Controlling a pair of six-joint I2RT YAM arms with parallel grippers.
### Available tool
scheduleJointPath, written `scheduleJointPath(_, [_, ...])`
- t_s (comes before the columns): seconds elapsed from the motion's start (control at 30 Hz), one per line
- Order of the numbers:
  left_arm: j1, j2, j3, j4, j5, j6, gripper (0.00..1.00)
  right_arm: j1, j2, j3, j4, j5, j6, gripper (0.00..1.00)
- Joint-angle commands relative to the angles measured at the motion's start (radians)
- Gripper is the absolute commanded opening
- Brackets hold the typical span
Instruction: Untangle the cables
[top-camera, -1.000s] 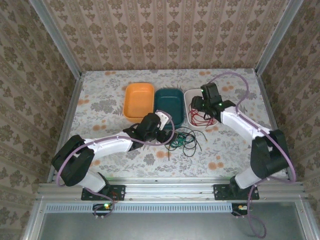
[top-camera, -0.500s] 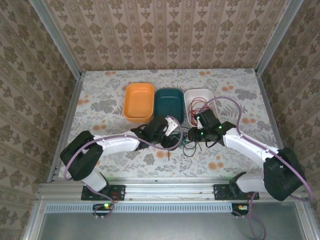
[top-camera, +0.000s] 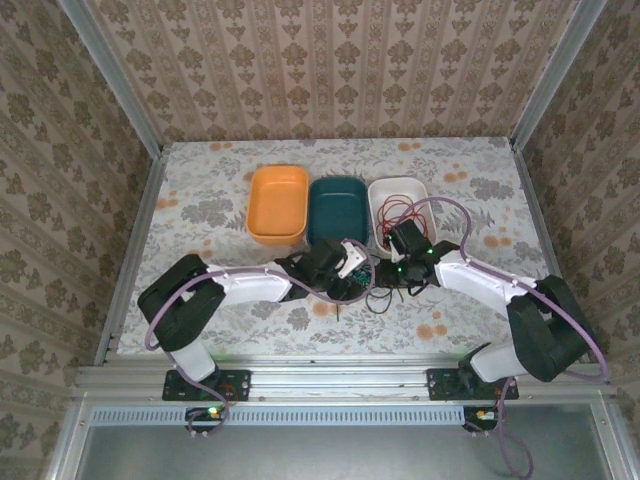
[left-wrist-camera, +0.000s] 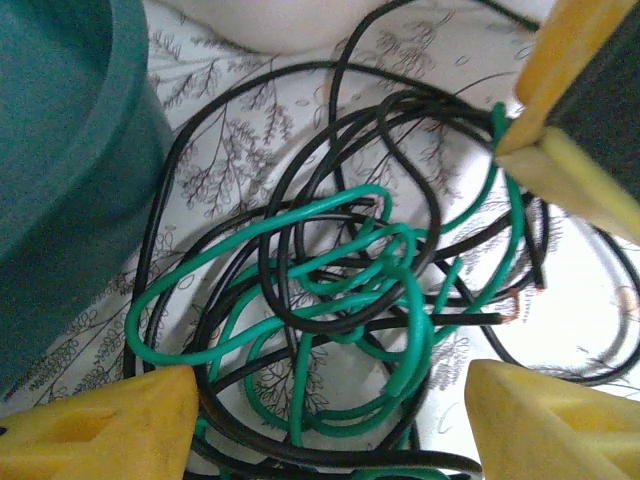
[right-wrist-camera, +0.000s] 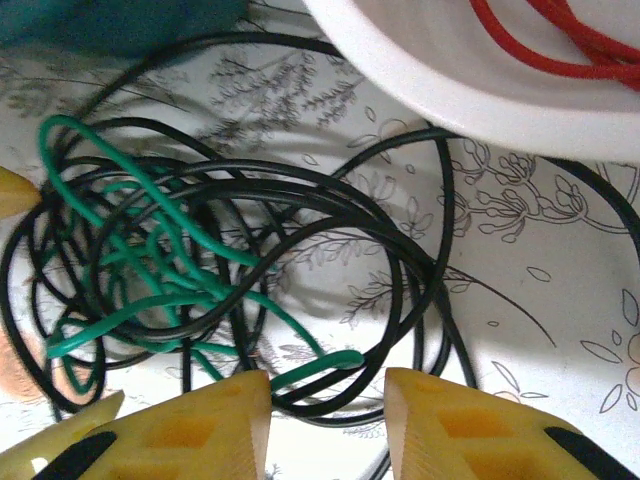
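A tangle of green cable and black cable lies on the flowered table in front of the bins, small in the top view as the tangle. My left gripper hangs low over it. In the left wrist view that left gripper is open, with green and black loops lying between its yellow fingertips. My right gripper faces it from the other side. The right gripper is open too, a green cable end and black strands in the gap. Red cables lie in the white bin.
An orange bin, a teal bin and the white bin stand in a row behind the tangle. The teal bin's wall is close on the left gripper's left. The two grippers are nearly touching over the cables.
The right gripper came from over the white bin down to the tangle. The left gripper slid right onto the tangle and its jaws narrowed.
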Motion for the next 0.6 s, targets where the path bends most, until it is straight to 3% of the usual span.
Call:
scheduleJointPath(0.0, [0.001, 0.029, 0.016, 0.008, -0.046, 0.023, 0.68, 0.003, 0.021, 0.022, -0.027, 0.044, 0.002, 0.39])
scheduleJointPath(0.1, [0.002, 0.046, 0.011, -0.004, -0.05, 0.03, 0.57, 0.004, 0.028, 0.013, -0.028, 0.055, 0.005, 0.41])
scheduleJointPath(0.27, [0.001, 0.037, -0.026, -0.015, -0.028, 0.021, 0.14, 0.004, 0.027, -0.009, -0.037, 0.053, 0.0, 0.42])
scheduleJointPath(0.33, [0.002, 0.023, -0.04, -0.02, -0.023, 0.016, 0.02, 0.004, 0.021, -0.017, -0.044, 0.059, -0.004, 0.42])
scheduleJointPath(0.57, [0.002, -0.049, -0.09, -0.047, -0.031, -0.001, 0.0, 0.004, -0.015, -0.047, -0.058, 0.078, -0.019, 0.43])
